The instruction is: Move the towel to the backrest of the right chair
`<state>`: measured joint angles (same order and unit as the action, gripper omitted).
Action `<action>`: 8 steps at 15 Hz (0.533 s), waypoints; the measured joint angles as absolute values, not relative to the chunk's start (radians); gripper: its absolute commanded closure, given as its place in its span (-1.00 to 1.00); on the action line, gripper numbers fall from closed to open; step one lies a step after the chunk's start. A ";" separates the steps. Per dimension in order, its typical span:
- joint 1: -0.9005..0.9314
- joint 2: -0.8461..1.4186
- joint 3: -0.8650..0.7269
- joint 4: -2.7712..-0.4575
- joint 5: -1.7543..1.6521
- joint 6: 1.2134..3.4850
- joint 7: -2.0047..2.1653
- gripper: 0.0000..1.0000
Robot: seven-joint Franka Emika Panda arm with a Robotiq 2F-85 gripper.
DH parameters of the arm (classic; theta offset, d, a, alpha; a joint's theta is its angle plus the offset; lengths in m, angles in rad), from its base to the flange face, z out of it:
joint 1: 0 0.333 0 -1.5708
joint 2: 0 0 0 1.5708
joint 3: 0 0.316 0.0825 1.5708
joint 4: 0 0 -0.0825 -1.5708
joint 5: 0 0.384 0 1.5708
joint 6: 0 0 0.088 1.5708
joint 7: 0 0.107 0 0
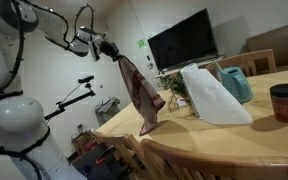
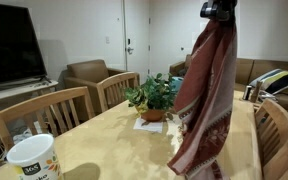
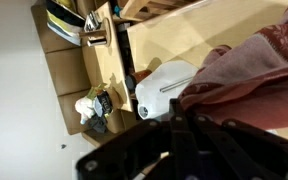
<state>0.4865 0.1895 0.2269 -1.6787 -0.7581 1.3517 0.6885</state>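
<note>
The gripper point(image 2: 219, 12) was clamped on the top end of the towel point(image 2: 206, 95). The soft cloth, striped dark red and tan, hung straight below the jaws in loose folds. Its lower end reached the smooth light-wood table point(image 2: 104, 140); contact could not be determined. The wide, curved wooden rail of the chair point(image 1: 209, 158) lay lower than the gripper, near the towel's lower end. A white paper-towel roll stood beyond the towel.
</note>
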 measured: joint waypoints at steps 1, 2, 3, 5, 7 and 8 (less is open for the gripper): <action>0.477 0.190 0.232 -1.686 -0.743 1.370 0.688 0.94; 0.468 0.190 0.239 -1.694 -0.733 1.390 0.687 0.94; 0.462 0.190 0.243 -1.700 -0.728 1.398 0.687 0.94; 0.461 0.190 0.247 -1.702 -0.727 1.400 0.687 0.94; 0.461 0.190 0.249 -1.702 -0.726 1.400 0.687 0.98; 0.461 0.191 0.250 -1.702 -0.727 1.400 0.688 0.98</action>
<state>0.4611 0.1908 0.2499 -1.7022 -0.7268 1.3999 0.6876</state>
